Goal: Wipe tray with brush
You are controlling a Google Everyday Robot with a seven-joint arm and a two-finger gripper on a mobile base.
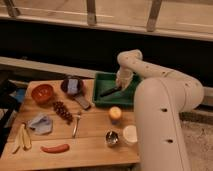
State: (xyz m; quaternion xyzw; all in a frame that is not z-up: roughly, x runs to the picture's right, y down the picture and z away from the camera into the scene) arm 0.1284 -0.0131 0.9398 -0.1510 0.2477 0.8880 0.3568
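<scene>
Partly hidden jaws over tray (103,81), gripping brush (110,92) (head indistinct).

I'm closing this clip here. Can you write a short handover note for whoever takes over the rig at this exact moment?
Gripper: shut on the brush, low over the right half of the tray.
Brush: held at one end, slanting down to the left inside the tray. Its far end is near the tray floor, but contact cannot be confirmed.
Tray: at the back right of the wooden table, upright.
Done: brush picked up and brought into the tray.
Left: sweep the brush across the tray floor. How much has already been wiped cannot be told from this view.
</scene>
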